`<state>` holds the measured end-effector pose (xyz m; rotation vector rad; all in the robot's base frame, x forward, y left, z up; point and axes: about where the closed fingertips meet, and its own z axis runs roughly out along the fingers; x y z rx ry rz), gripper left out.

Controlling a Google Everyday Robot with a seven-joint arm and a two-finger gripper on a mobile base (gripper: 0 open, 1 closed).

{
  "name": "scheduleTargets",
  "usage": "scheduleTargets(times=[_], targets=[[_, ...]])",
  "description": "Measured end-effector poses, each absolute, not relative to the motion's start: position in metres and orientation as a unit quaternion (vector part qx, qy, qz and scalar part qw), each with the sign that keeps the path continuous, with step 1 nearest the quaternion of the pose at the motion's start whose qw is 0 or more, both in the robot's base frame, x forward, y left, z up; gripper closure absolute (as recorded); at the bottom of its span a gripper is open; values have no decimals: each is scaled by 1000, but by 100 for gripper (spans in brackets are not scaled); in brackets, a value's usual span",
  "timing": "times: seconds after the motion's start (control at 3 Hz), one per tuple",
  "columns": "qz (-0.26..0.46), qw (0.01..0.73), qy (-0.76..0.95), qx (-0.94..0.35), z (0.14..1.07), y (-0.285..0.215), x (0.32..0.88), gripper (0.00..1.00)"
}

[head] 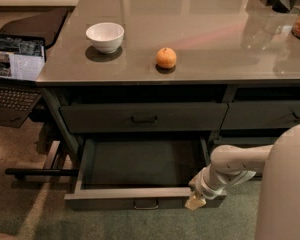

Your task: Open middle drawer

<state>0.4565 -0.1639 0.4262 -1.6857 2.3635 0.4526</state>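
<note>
The middle drawer [140, 196] stands pulled far out below the desk top, its dark shallow inside showing. Its small bar handle [146, 204] sits at the centre of the flat front. My gripper [195, 200] is at the right end of that drawer front, beside the front corner and to the right of the handle. The pale arm [235, 164] reaches in from the lower right. Whether the gripper touches the front I cannot tell.
Above it a taller drawer [142, 117] is closed; another closed drawer [267, 115] is to its right. A white bowl [105, 36] and an orange [166, 58] sit on the desk top [200, 29]. A laptop [15, 66] is at the left.
</note>
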Motion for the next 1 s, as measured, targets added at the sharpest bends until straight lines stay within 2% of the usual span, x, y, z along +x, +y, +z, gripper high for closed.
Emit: scheduleTargets(times=[0.67,1.0], targets=[[153,99,799,-573,427,-163,457,93],[153,98,799,-574,427,-163,457,80]])
